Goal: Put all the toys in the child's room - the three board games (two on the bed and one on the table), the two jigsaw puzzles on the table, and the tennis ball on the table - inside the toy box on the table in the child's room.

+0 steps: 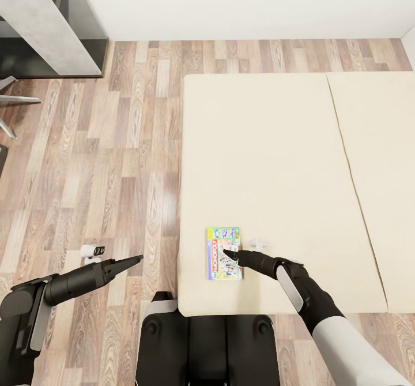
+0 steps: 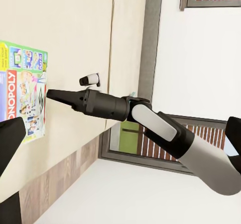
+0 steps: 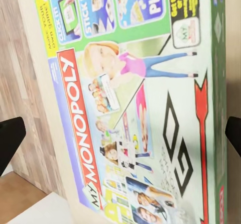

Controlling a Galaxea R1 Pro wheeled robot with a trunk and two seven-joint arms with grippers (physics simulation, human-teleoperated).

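Right gripper (image 1: pixel 231 254) hovers over a board game (image 1: pixel 224 253) on the bed (image 1: pixel 276 161).

Green-edged, lettered "MY MONOPOLY", the game lies flat near the mattress's front corner, at about 6 o'clock in the head view. In the right wrist view the lid (image 3: pixel 140 103) spreads between two dark fingertips (image 3: pixel 10 141) set wide apart, so those jaws stand open; its right corners are cut off. Left gripper (image 1: pixel 134 258) points out over the wood floor (image 1: pixel 104 161) at 8 o'clock, and I cannot tell whether its jaws are parted. A grey cabinet (image 1: pixel 46 22) sits at 11 o'clock, partly cropped.

Black arms (image 1: pixel 75 282), white forearm shells (image 1: pixel 351 345)
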